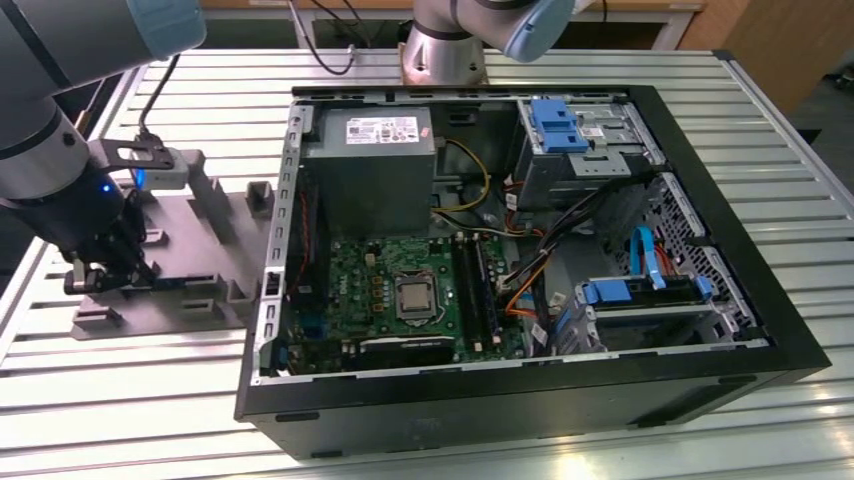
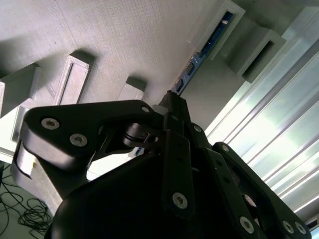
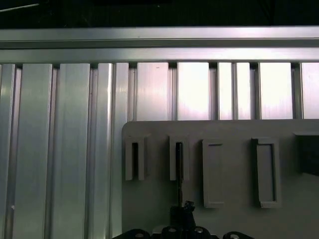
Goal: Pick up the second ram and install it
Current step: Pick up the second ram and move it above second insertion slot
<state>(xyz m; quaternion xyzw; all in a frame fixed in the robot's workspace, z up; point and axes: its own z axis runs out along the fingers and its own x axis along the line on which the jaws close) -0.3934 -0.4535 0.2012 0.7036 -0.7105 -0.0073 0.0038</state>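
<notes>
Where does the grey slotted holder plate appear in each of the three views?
Exterior view: the holder plate lies at the exterior view's left of the computer case.
Second wrist view: the plate is the pale surface beyond the gripper.
First wrist view: the grey plate on the ribbed table.
Shared landmark: the gripper, shut on the second ram.

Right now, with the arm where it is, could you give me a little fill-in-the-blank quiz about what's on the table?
1. The second ram is a thin ___ board standing on edge in a slot of the grey holder.
2. The gripper is at one end of the ram, over the holder, on the exterior view's ___ of the computer case.
3. The case lies ___, its motherboard showing.
Missing words: blue; left; open.
</notes>
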